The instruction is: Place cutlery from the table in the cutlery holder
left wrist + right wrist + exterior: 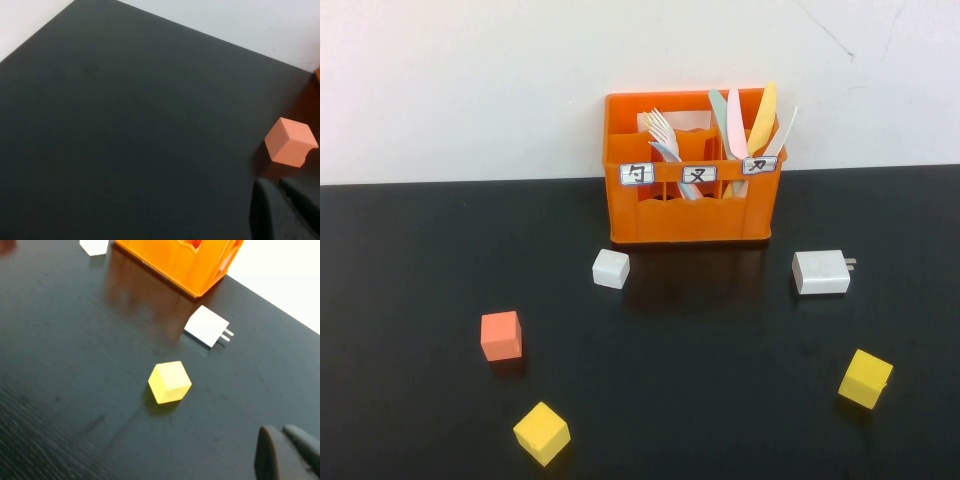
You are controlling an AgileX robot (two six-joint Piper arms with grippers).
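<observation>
The orange cutlery holder [690, 215] stands at the back of the black table [700, 340] and also shows in the right wrist view [175, 260]. A pale pink fork [660, 125] stands upright in its middle compartment. A pale pink knife [735, 120] and a whitish knife [784, 130] stand in its right compartment. No cutlery lies on the table. Neither gripper shows in the high view. My left gripper [274, 181] is shut and empty, low over the table near a salmon cube [290, 142]. My right gripper [278, 429] is shut and empty, near a yellow cube [169, 382].
A light blue fork [670, 155], a light green knife [718, 105] and a yellow knife [763, 112] are also in the holder. On the table are a white cube [611, 268], an orange cube [501, 335], two yellow cubes [541, 432] [865, 378] and a white charger [820, 271].
</observation>
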